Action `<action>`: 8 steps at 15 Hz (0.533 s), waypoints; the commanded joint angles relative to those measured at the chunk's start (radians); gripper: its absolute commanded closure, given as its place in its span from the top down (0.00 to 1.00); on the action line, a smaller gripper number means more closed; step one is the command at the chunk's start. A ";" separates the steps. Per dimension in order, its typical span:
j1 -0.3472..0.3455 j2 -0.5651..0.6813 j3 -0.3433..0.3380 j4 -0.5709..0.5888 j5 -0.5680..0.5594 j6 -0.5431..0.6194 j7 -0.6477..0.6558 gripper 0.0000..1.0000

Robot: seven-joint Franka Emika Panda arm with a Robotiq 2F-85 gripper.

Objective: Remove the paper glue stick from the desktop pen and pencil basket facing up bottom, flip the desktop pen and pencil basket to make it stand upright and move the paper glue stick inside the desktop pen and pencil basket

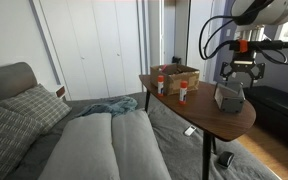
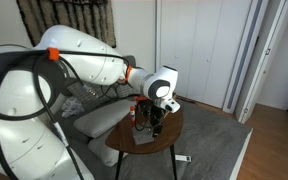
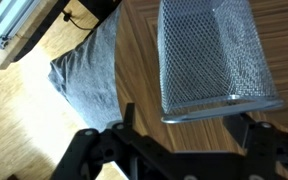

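We see the black two-finger gripper [image 1: 239,82] of the white robot arm [image 2: 84,60] hanging at 12 o'clock over the grey-silver metal mesh pen and pencil basket [image 1: 229,97]. The basket stands near the edge of the round brown wooden table [image 1: 209,120]. In the wrist view the gripper [image 3: 184,130] comes in from 6 o'clock. Its dark fingers [image 3: 99,150] are spread wide and grasp nothing. The mesh basket [image 3: 214,55] fills the 1 o'clock part of that view, with its plain metal band nearest the fingers. We cannot tell whether that band is the mouth or the base.

The paper glue stick, a small slim white cylinder with a red-orange cap [image 1: 184,92], stands upright on the table at 9 o'clock from the basket and apart from it. It is just in front of the brown cardboard box [image 1: 176,74]. A second small red-topped container [image 1: 162,85] stands at 9 o'clock from the glue stick, beside the box.

In an exterior view the gripper [image 2: 156,120] is low over the table [image 2: 169,140], and the small things there are too dim for us to make out. A grey cloth [image 3: 89,70] lies past the table edge at 9 o'clock in the wrist view.
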 commanded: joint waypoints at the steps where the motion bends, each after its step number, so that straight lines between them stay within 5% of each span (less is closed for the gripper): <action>1: -0.011 0.042 -0.014 0.054 0.068 -0.108 -0.050 0.59; 8: -0.015 0.028 -0.028 0.102 0.124 -0.205 -0.095 0.10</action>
